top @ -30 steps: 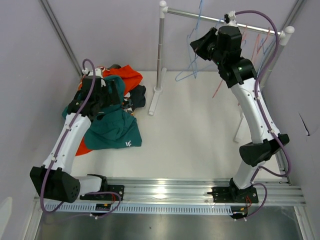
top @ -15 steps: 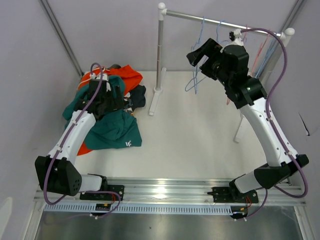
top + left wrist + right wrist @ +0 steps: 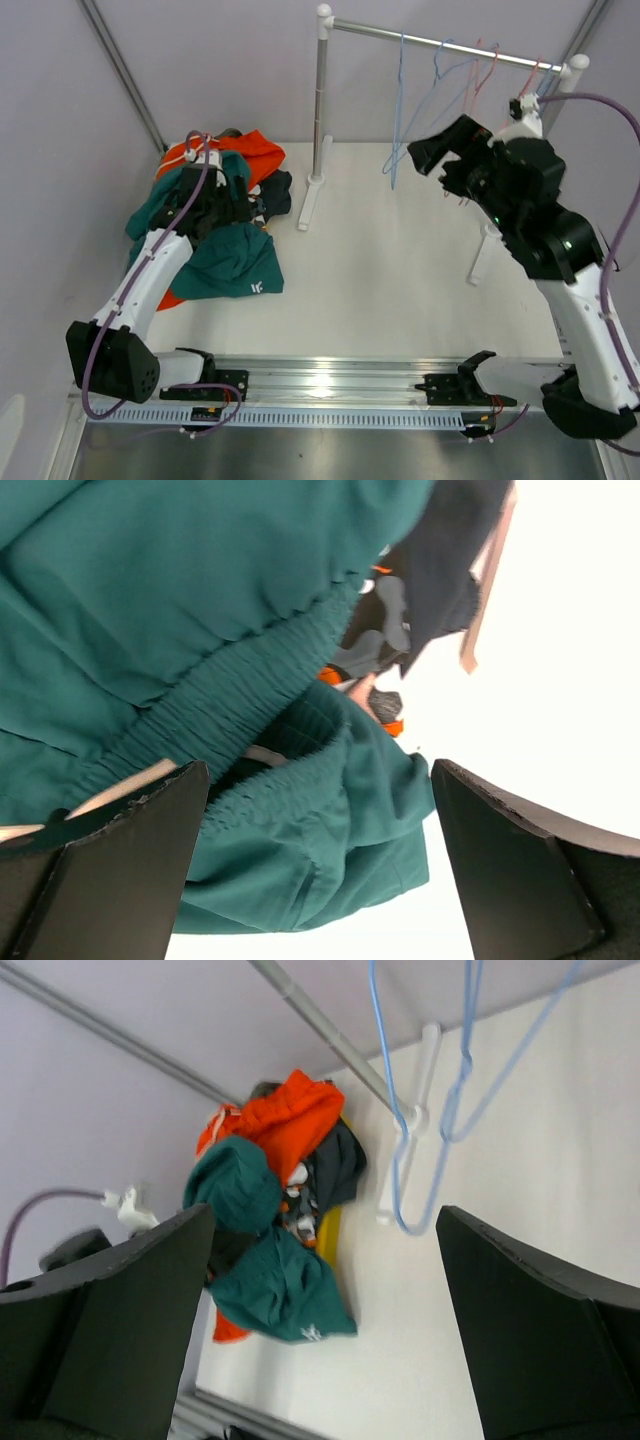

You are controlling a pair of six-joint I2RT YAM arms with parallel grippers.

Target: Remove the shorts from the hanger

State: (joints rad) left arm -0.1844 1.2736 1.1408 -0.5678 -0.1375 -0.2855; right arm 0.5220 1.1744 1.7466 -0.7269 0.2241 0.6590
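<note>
White tbl (image 3: 400, 285), 1 shorts pile (image 3: 228, 262), 1 rack (image 3: 320, 100)

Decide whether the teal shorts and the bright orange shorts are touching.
Touching. The top external view shows the teal shorts overlapping the bright orange shorts in one heap.

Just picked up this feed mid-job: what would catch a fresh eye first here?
First, the heap of shorts at the back left of the table, teal shorts on top and orange shorts behind, with the left gripper open over the teal fabric. Next, the rack along the back, its wire hangers hanging bare, and the right gripper open near them, holding nothing.
</note>
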